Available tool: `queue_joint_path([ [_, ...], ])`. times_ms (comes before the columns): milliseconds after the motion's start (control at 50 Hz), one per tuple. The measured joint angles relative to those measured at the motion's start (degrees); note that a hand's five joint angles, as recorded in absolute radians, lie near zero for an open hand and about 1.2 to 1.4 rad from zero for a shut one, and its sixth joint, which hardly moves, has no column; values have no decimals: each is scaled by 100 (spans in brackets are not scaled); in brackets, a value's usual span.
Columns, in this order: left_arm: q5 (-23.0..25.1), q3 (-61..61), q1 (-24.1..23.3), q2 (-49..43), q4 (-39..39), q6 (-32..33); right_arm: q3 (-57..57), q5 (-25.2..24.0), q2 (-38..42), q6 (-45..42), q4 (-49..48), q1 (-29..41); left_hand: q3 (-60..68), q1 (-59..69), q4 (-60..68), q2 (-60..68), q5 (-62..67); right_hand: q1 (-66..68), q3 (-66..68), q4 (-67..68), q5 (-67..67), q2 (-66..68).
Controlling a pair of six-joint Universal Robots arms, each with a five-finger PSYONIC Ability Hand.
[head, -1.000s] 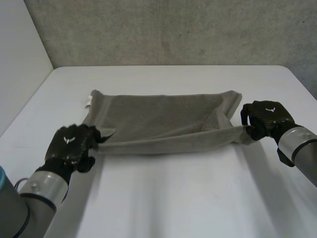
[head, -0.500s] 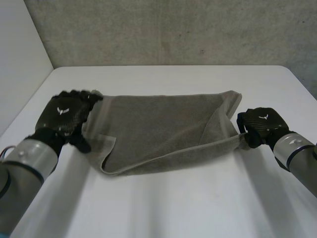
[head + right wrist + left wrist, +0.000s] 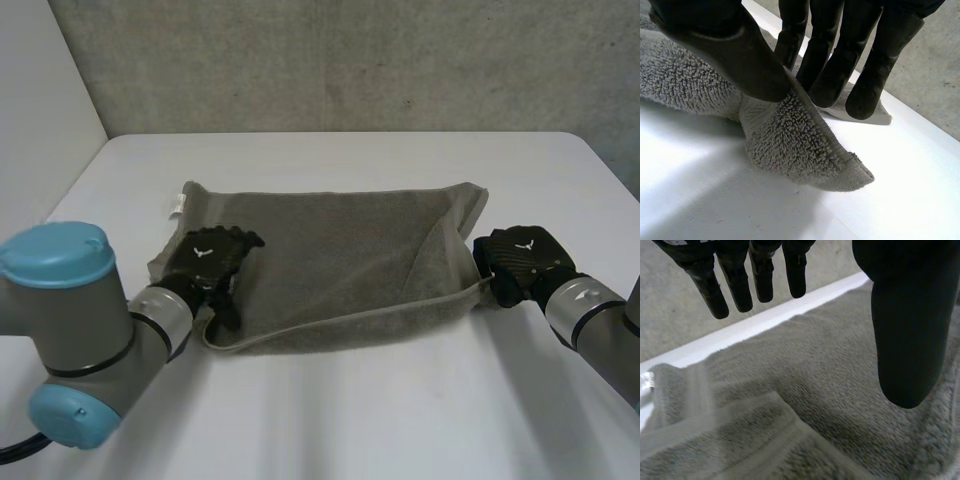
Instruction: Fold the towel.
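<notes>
The head view looks down from behind and between the arms onto the white table point(image 3: 350, 400). It stands far enough back to take in the whole towel point(image 3: 340, 240) at centre frame, the left hand point(image 3: 208, 258) left of centre, the right hand point(image 3: 520, 256) near the right edge and the grey wall point(image 3: 350, 60) across the top. The left wrist view sits very close over the towel, facing along its straight-fingered hand toward the table's far edge and the wall. The right wrist view sits low, just above the table, facing along its hand at the towel corner pinched between thumb and fingers; all three views share towel and table.
</notes>
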Motion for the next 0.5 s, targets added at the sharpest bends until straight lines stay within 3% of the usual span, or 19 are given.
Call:
queue_joint_path([
  [120,-302,147,-64,-255,26,245,-1,5,12,0,1,21,157,152,154,151,155,0,0,0,0,0],
  [260,-1089,263,1,-438,252,1215,-1,8,11,2,1,32,209,207,207,205,206,0,0,0,0,0],
  [380,-1798,94,470,-168,700,1898,-3,9,5,-9,1,35,248,237,245,243,249,0,0,0,0,0],
  [500,-1976,-256,911,425,1047,1929,-5,15,9,-62,1,42,235,220,233,229,215,1,8,0,15,0],
])
